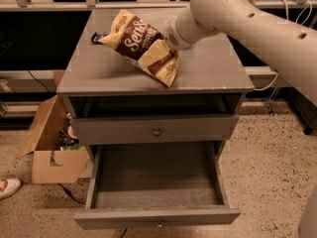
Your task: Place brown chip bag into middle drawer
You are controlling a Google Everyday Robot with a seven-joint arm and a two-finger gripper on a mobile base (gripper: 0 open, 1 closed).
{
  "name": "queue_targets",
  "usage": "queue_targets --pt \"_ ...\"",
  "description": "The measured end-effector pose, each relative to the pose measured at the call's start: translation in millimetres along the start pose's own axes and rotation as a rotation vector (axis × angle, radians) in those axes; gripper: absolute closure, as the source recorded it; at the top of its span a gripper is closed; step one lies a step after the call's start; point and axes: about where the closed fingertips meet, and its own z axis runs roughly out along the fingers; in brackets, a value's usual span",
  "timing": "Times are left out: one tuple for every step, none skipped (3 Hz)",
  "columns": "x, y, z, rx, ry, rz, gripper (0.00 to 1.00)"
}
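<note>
The brown chip bag [141, 44], dark brown with tan ends and white script, lies tilted on the grey cabinet top [208, 71], left of centre. My gripper [170, 35] is at the end of the big white arm, right up against the bag's right side; its tan fingers show in front of the bag. The middle drawer [156, 177] is pulled wide open below, near the floor, and its bare grey tray holds nothing.
A grey drawer front with a round metal knob [156, 131] sits above the open drawer. A small dark flat packet [97, 36] lies by the bag's left end. An open cardboard box [49, 143] and a shoe [7, 186] are on the speckled floor at left.
</note>
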Motion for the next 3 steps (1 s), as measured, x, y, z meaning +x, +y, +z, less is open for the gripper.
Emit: queue_targets --pt "-10.3 2.6 19.5 -0.016 -0.024 0.008 0.19" --pt "-20.9 9.3 27.5 -0.052 -0.08 0.024 0.43" --pt "-33.7 23.6 20.8 -0.109 -0.174 0.046 0.66"
